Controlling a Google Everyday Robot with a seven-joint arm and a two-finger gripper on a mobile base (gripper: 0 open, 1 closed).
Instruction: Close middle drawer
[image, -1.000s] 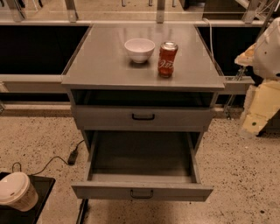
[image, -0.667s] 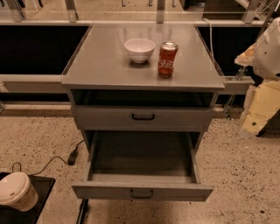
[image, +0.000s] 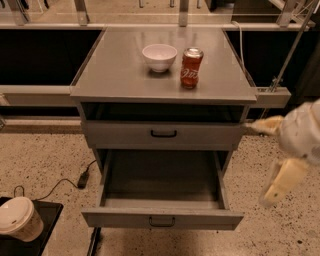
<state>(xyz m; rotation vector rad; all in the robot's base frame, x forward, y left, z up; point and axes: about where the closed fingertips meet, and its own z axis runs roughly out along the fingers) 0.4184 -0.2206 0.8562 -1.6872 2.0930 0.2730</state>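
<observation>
Moved lower and slightly left since earlier frame: gripper (image: 274, 155), now at middle right | fingers (image: 284, 181) spread wide apart, holding nothing, touching nothing | middle drawer (image: 162, 187) pulled far out, lower centre, apart from gripper.

The gripper (image: 290, 152) shows at the right edge of the frame, a little below mid-height. Its bulk is a rounded, smooth shell, white to pale grey, with faint mottled shading across it. Two cream-yellow pieces come out of this shell. One is short and tapering, reaches toward the left, and is a deeper yellow near its tip. The other is longer, flatter and paler, reaches toward the lower left, and has a squared end. Seams, screws, cables or markings cannot be told.
</observation>
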